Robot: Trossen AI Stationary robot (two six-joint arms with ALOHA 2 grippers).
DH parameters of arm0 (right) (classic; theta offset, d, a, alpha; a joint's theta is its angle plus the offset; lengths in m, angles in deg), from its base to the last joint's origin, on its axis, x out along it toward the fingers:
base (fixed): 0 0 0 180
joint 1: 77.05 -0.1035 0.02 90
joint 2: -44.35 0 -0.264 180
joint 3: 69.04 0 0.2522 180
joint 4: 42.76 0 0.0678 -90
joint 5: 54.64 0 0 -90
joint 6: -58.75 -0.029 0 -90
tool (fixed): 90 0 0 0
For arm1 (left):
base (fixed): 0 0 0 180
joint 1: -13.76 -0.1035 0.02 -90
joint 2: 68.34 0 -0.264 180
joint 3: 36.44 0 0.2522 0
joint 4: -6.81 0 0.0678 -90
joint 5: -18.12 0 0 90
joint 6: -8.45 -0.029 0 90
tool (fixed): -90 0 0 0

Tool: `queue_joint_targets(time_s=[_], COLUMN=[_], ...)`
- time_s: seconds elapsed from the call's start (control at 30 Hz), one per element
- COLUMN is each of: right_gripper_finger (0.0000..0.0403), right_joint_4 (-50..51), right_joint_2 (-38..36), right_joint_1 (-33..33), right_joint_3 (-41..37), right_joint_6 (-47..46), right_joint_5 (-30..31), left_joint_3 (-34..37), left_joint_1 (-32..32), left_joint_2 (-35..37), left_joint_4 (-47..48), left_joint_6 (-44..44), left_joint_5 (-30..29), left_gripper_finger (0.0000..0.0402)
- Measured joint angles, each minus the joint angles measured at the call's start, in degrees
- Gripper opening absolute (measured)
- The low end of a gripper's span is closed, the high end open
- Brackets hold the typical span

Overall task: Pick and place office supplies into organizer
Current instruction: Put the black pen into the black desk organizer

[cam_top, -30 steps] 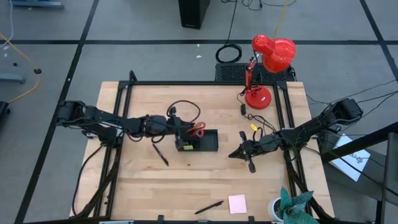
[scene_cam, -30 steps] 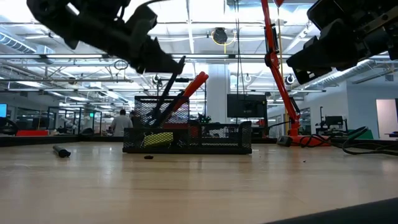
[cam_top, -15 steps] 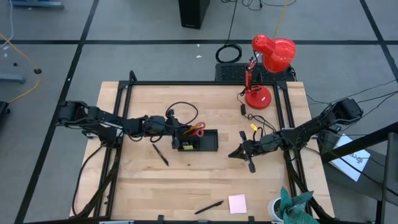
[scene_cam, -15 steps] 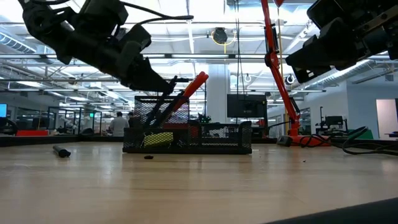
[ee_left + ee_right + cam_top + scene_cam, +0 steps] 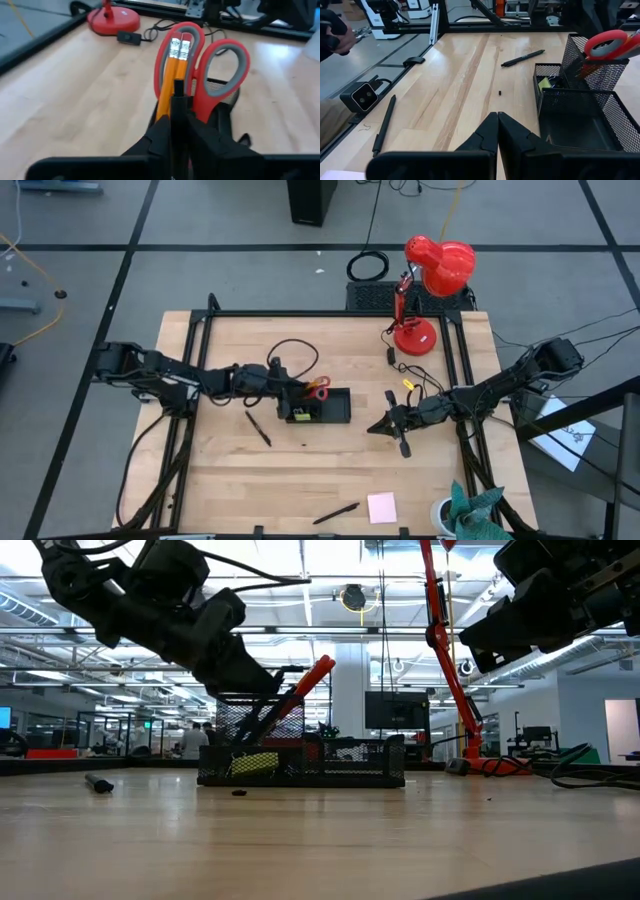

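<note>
The organizer (image 5: 330,408), a black mesh tray with a taller cup at its left end, stands mid-table (image 5: 300,765). Red-handled scissors (image 5: 220,65) and two orange pencils (image 5: 177,50) lean in the cup. A small yellow block (image 5: 255,762) lies in the tray. My left gripper (image 5: 179,131) is at the cup's left side (image 5: 285,387), shut on a black pen (image 5: 177,97). My right gripper (image 5: 372,428) hangs shut to the right of the organizer, touching nothing (image 5: 497,122). My left gripper pinches the black pen between its two fingers; the pen's upper end (image 5: 177,86) sticks out just past the fingertips. The fingers come from the table's left, slanting down. The pen leans in front of the pencils; its lower end is hidden by the fingers.
One loose black pen (image 5: 259,428) lies left of the organizer, another (image 5: 335,513) near the front edge beside a pink sticky-note pad (image 5: 381,507). A red desk lamp (image 5: 425,300) and its cable (image 5: 410,380) stand at the back right. Black frame rails (image 5: 190,380) border the table.
My left gripper has sunk toward the organizer's cup and rolled a little, carrying the pen. The pen's upper end now stands lower, level with the scissors' handles. My right gripper has kept still.
</note>
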Motion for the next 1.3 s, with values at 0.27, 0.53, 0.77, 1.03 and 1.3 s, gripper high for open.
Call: queue_joint_targets(time_s=[0.27, 0.53, 0.77, 1.03, 1.3], right_gripper_finger=[0.0004, 0.0004, 0.0004, 0.0004, 0.0004], right_joint_4=[0.02, 0.53, 3.12, 4.35, 5.74], right_joint_2=[0.0, 0.0, 0.0, 0.0, 0.0], right_joint_1=[0.02, 0.0, 0.0, -0.04, -2.33], right_joint_3=[0.0, 0.0, 0.0, 0.0, 0.0], right_joint_6=[0.0, 0.0, -0.05, -1.93, -2.59], right_joint_5=[-0.02, -0.03, -0.2, -0.46, -0.43], left_joint_3=[0.0, -8.15, -26.07, -25.9, -25.73], left_joint_1=[-0.78, 1.38, 12.71, 26.21, 27.08], left_joint_2=[0.0, 5.91, 8.18, 7.01, 6.14], left_joint_4=[-0.12, 14.79, 62.98, 73.39, 79.03], left_joint_6=[2.48, 3.49, 11.19, 8.17, 16.01], left_joint_5=[1.76, 2.36, -1.13, -3.21, -8.54], left_gripper_finger=[0.0155, 0.0192, 0.0166, 0.0125, 0.0115])
